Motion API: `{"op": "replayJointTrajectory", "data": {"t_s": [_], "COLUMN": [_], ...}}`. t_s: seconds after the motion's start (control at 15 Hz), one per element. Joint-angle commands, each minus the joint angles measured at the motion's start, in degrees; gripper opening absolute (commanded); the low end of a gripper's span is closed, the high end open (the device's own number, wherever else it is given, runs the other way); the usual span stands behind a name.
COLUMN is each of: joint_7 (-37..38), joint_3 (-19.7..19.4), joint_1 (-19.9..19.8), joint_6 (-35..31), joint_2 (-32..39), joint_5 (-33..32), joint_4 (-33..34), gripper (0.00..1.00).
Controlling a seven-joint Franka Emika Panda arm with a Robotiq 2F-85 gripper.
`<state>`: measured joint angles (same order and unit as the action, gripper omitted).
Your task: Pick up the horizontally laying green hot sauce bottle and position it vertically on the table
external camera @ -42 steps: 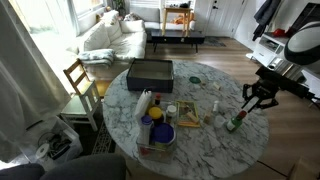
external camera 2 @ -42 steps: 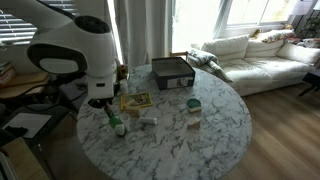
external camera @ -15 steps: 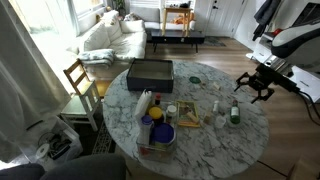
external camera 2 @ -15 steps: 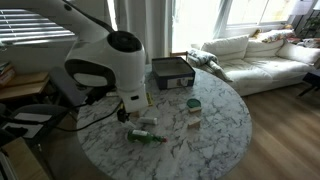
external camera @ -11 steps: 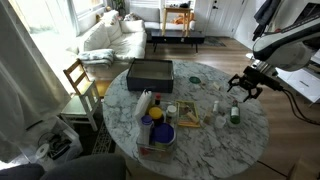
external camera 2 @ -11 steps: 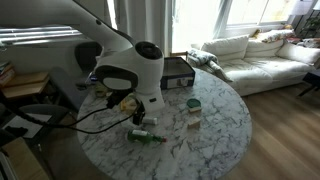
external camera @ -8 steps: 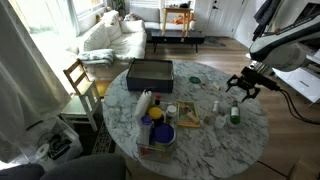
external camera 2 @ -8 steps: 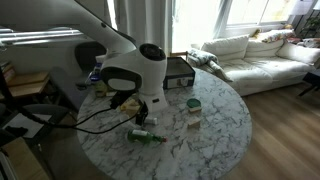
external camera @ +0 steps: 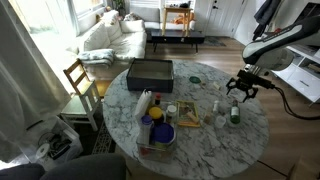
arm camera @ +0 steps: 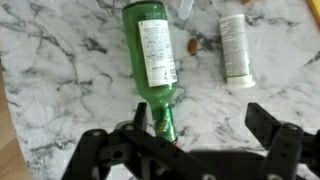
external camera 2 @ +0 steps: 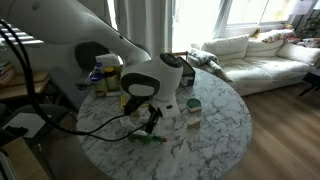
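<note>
- In an exterior view, the green hot sauce bottle [external camera: 234, 114] sits on the marble surface [external camera: 210, 145] near the edge. The claw [external camera: 243, 88] hangs just above it, spread wide with nothing in it. A few seconds back the bottle was up in the claw, so it's been let go.
- In an exterior view, the bottle [external camera 2: 146, 138] is clearly flat on its side on the surface [external camera 2: 215, 120], right under the claw [external camera 2: 150, 119]. It was already lying there a second ago. So I'd say the stand-it-up part isn't done and it needs another grab.
- Wrist view: the bottle [arm camera: 152, 45] lies flat, cap pointing at the claw [arm camera: 178, 135], roughly between the wide-open fingers, body running away. A white tube [arm camera: 235, 50] lies nearby, not touching.
</note>
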<state>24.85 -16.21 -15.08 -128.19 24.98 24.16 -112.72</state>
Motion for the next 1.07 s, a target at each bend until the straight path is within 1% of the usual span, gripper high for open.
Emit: {"op": "replayJointTrajectory", "data": {"t_s": [0.0, 0.13, 0.2, 0.27, 0.53, 0.73, 0.87, 0.93, 1.0], "joint_7": [1.48, 2.11, 2.10, 1.70, 0.69, 0.49, -0.13, -0.03, -0.07], "joint_3": [-0.45, -0.29, -0.10, 0.12, 0.36, 0.50, 0.82, 0.84, 0.99], "joint_1": [-1.43, -2.24, -2.76, -3.36, -5.73, -6.98, -7.65, -7.74, -7.95], "joint_6": [4.20, 5.86, 6.39, 6.62, 7.47, 7.63, 8.05, 8.22, 8.71], "joint_2": [7.72, 9.93, 10.94, 12.01, 15.53, 17.07, 17.50, 17.62, 17.75], "joint_5": [-4.22, -4.19, -3.73, -3.16, -2.19, -1.97, -1.80, -1.84, -1.70], "joint_4": [8.45, 10.98, 12.02, 13.05, 16.57, 17.93, 18.46, 18.65, 18.93], "gripper": [1.00, 1.00, 0.97, 0.85, 0.56, 0.31, 0.17, 0.08, 0.52]}}
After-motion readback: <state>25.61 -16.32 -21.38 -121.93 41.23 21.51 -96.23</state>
